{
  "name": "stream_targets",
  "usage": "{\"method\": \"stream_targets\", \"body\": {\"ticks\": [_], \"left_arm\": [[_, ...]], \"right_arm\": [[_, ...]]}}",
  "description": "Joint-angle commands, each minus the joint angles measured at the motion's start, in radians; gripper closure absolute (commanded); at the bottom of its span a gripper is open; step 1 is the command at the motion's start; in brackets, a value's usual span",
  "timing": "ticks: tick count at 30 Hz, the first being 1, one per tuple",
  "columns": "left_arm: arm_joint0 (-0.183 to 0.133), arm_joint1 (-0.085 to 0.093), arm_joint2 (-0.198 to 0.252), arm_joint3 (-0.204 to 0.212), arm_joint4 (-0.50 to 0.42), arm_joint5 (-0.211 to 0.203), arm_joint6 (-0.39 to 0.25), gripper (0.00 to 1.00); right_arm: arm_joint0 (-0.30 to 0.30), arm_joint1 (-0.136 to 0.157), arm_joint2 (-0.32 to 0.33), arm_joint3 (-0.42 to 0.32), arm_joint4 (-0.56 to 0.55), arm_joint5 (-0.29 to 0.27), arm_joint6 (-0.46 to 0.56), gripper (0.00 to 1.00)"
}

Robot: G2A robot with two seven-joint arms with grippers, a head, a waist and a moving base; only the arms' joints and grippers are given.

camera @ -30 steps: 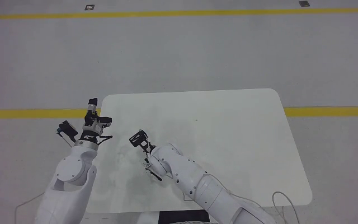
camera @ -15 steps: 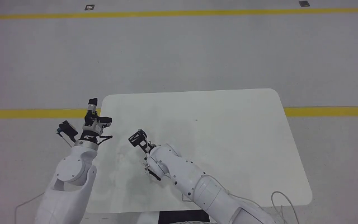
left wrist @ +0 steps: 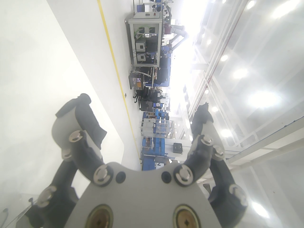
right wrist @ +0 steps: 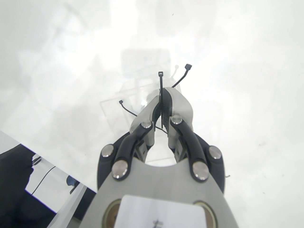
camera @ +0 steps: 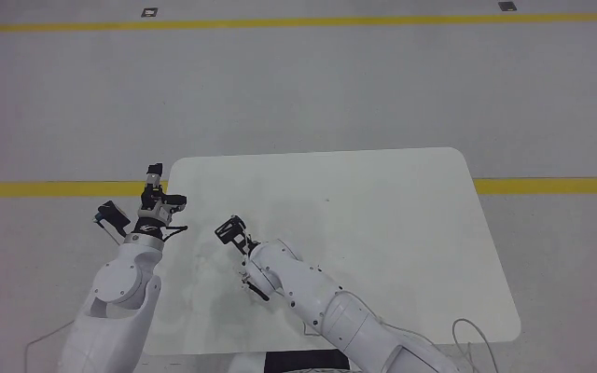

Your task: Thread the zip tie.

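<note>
While the right tool (right wrist: 162,97) pinches the zip tie (right wrist: 161,81) over the bench (right wrist: 71,48), head sticking out, the wide-open left tool (left wrist: 142,104) should come over and steady that head for threading.

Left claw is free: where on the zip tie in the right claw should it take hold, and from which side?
Likely the short stretch under the head of the zip tie, the part sticking out past the shut right claw; the rest is clamped inside. The open left claw should come from beyond those tips, closing across the thin strap.
</note>
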Motion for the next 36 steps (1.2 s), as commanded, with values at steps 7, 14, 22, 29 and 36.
{"method": "stream_targets", "body": {"ticks": [7,14,22,29,36], "left_arm": [[0.0,0.0,0.0,0.0,0.0,0.0,0.0,0.0],[0.0,0.0,0.0,0.0,0.0,0.0,0.0,0.0],[0.0,0.0,0.0,0.0,0.0,0.0,0.0,0.0],[0.0,0.0,0.0,0.0,0.0,0.0,0.0,0.0],[0.0,0.0,0.0,0.0,0.0,0.0,0.0,0.0]], "right_arm": [[-0.039,0.013,0.01,-0.079,-0.044,-0.002,0.039,1.0],[-0.082,0.032,0.035,-0.16,-0.063,-0.055,0.06,1.0],[-0.158,0.062,0.109,-0.279,0.008,-0.154,-0.007,1.0],[-0.235,0.095,0.207,-0.372,0.153,-0.3,-0.094,1.0],[-0.251,0.108,0.245,-0.381,0.239,-0.378,-0.101,1.0]]}}
